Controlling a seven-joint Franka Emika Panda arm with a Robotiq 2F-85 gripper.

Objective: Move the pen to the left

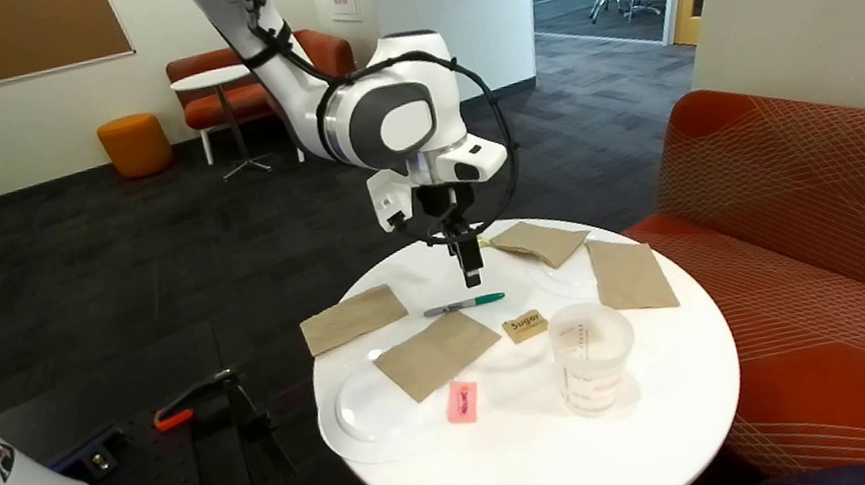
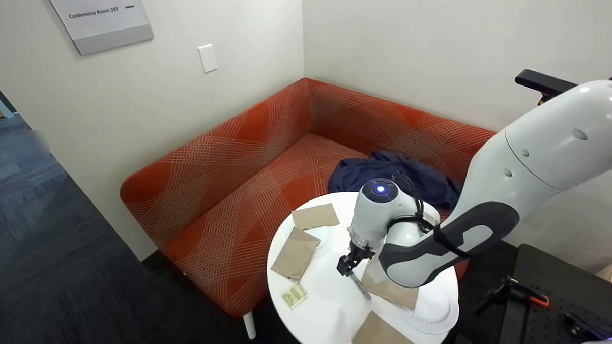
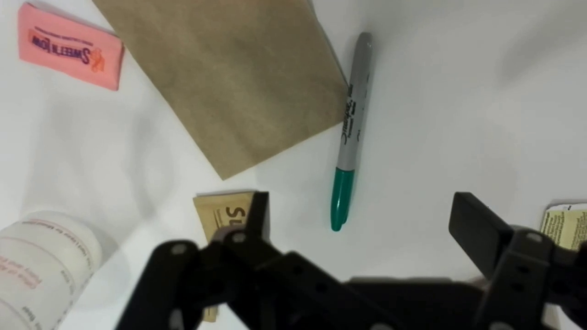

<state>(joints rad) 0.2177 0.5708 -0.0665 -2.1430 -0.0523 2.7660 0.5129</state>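
The pen, a slim marker with a grey barrel and teal-green cap, lies flat on the round white table (image 1: 538, 469). It shows in both exterior views (image 1: 464, 304) (image 2: 360, 286) and in the wrist view (image 3: 352, 133). My gripper (image 1: 472, 275) points down above the table near the cap end, and also shows in an exterior view (image 2: 345, 267). In the wrist view my gripper (image 3: 361, 197) is open, its fingers wide apart with nothing held. The green cap appears between the fingers, closer to the left finger, and does not touch either.
Several brown paper sheets (image 1: 439, 354) lie around the pen; one sheet's corner meets its barrel (image 3: 238, 82). A sugar packet (image 1: 526, 326), pink packet (image 1: 462, 402), yellow packet (image 2: 295, 296), clear cup (image 1: 595, 364) and clear plate (image 1: 355, 439) share the table. A red sofa (image 2: 244, 180) stands beside it.
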